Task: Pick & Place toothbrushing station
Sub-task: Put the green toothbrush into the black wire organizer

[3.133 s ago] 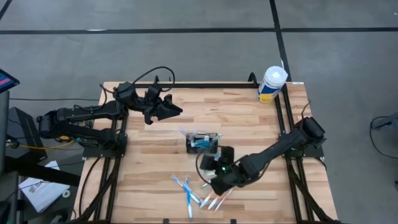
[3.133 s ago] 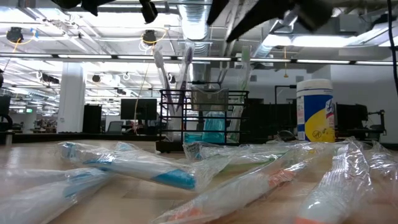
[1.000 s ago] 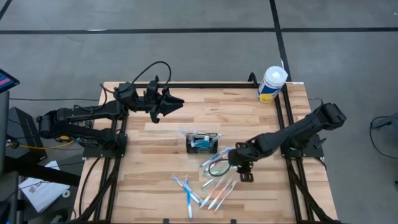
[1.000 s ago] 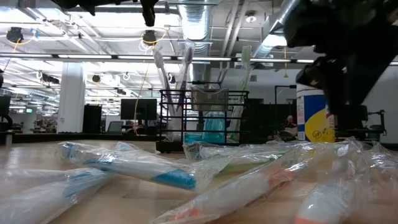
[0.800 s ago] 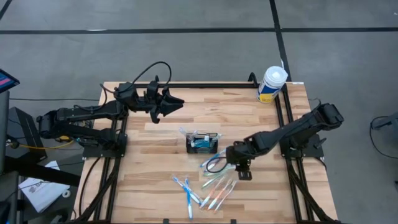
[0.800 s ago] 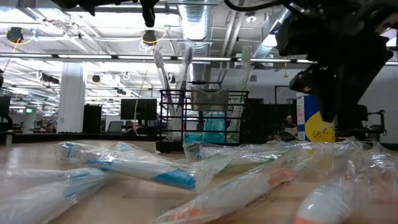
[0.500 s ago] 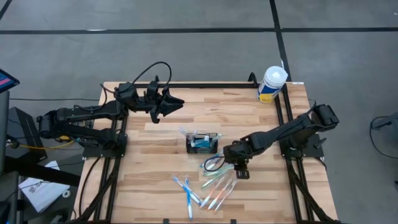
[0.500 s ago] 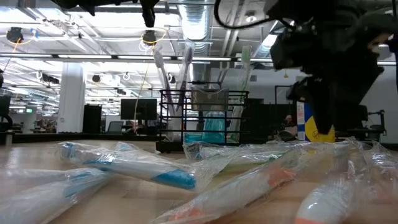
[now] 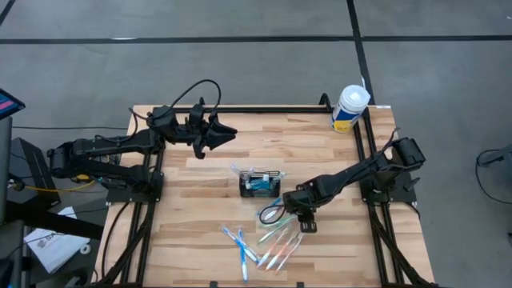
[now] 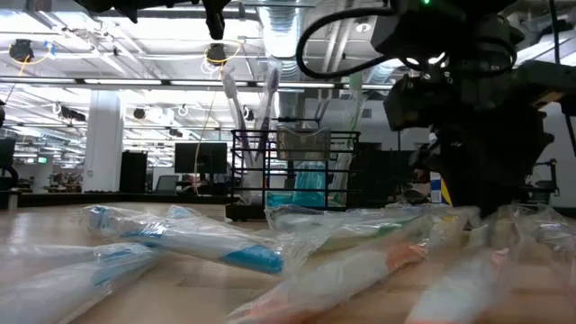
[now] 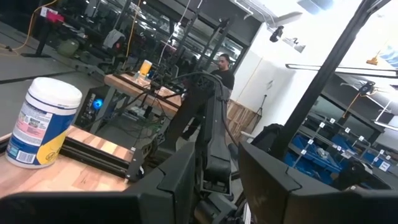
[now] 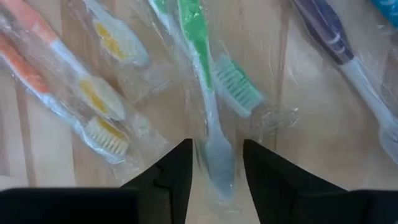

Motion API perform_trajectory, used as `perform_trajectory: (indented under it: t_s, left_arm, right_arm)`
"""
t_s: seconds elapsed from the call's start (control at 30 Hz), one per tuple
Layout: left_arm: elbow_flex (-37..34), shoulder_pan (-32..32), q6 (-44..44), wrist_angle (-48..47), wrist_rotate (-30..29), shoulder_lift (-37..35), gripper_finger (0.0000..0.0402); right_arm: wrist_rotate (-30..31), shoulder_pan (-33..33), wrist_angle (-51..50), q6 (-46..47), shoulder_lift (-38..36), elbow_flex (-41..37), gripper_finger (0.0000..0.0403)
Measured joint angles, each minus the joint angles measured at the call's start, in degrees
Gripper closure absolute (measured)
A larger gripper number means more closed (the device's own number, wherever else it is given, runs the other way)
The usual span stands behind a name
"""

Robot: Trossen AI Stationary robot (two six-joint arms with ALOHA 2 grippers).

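Moved: right gripper [image 9: 302,222] lowered onto wrapped toothbrushes [image 9: 276,244], 5 o'clock of caddy [image 9: 260,184].
Claw: fingers [image 12: 168,174] narrowly parted, straddling green toothbrush [image 12: 208,118].
Left gripper [image 9: 224,132]: idle, 11 o'clock; grip cannot be told.
Obstacles: white tub [image 9: 350,108], 1 o'clock.

In the right wrist view, the purple brush [image 12: 328,30] and orange brushes [image 12: 37,56] run off the frame; the green brush [image 12: 205,81] sits between the fingers [image 12: 168,180], contact unclear.

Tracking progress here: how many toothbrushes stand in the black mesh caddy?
3, by the low view: two toothbrushes close together at the left end of the toothbrushing station, one green toothbrush near its right end. Others may be hidden.
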Motion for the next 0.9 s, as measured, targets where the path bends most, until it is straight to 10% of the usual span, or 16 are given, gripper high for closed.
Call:
perform_trajectory:
  t_s: [0.33,0.9]
  left_arm:
    - [0.00,-0.04,-0.15,-0.07,0.11,0.00,0.0284]
    - [0.00,0.12,-0.11,0.13,-0.22,0.00,0.0284]
  right_arm:
    - [-1.26,-0.85,-3.35,0.73,-0.05,0.00,0.0386]
    - [-3.72,-0.62,-20.53,15.85,-20.70,5.56,0.0394]
